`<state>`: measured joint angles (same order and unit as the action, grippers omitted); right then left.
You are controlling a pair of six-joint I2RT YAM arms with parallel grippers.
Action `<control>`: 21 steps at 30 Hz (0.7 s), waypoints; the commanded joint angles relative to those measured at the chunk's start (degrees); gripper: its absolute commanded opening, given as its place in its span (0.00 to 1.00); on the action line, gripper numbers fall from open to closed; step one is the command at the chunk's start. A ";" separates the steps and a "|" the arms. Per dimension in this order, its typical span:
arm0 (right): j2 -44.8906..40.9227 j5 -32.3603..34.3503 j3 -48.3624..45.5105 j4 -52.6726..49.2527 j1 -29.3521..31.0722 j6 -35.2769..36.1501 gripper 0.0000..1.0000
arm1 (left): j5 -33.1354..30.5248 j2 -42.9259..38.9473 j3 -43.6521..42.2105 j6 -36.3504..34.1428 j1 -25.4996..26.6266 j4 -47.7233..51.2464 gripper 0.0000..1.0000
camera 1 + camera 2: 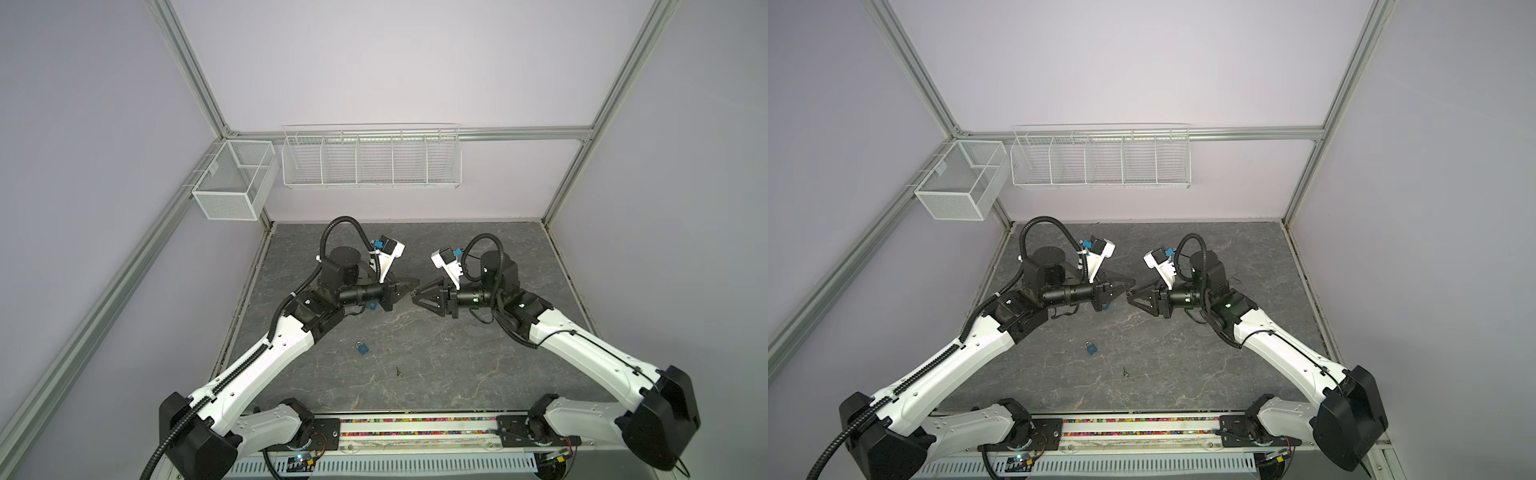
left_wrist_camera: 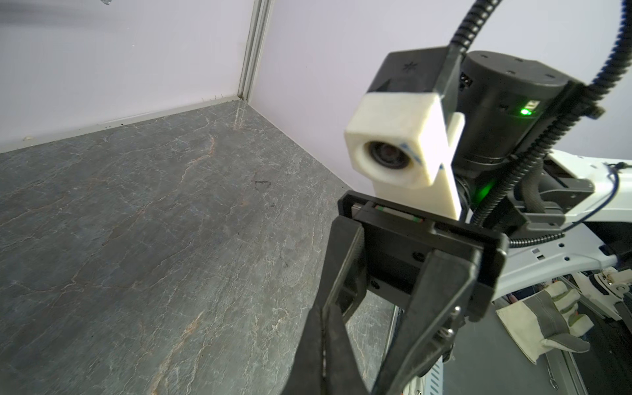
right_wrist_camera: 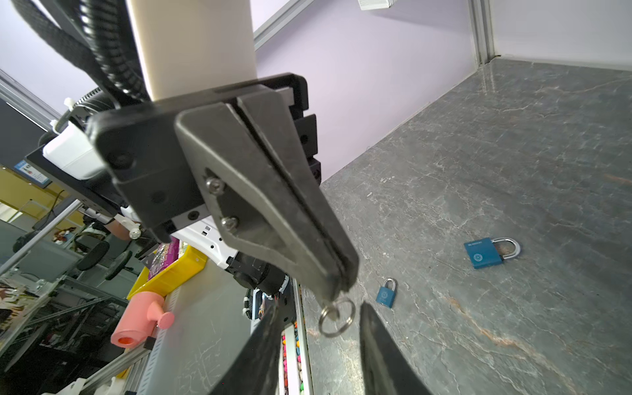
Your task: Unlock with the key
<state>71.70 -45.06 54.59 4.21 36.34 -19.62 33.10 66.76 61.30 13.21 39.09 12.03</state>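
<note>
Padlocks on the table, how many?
2. One padlock lies in the open on the table; a second padlock lies farther back, partly hidden under the left pincer in both top views.

Pale lilac walls (image 1: 374,62) in aluminium profiles (image 1: 519,133) (mesh basket (image 1: 226,203) and divided wire rack (image 1: 374,166) hung there) enclose a grey marbled tabletop (image 1: 436,365).

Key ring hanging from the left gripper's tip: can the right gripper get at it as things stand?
Probably yes: the key ring hangs from the shut left gripper, between the fingers of the open right gripper, unobstructed.
</note>
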 commanded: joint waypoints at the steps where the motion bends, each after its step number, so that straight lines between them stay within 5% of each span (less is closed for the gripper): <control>1: 0.11 -3.36 0.69 3.26 -0.27 0.53 0.36 | 1.99 -0.28 1.99 -1.03 -0.24 0.03 0.00; 13: 1.42 -5.84 0.68 6.21 -0.30 -0.78 0.14 | 3.95 -0.07 1.81 0.11 -0.24 -1.47 0.00; 21: 1.80 -6.12 0.38 7.10 -0.47 -1.27 0.11 | 4.66 -0.11 1.74 0.42 -0.23 -1.93 0.00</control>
<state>73.10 -49.60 54.61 9.15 36.07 -20.86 36.51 66.76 61.30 13.78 39.03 11.25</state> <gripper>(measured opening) 0.118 0.047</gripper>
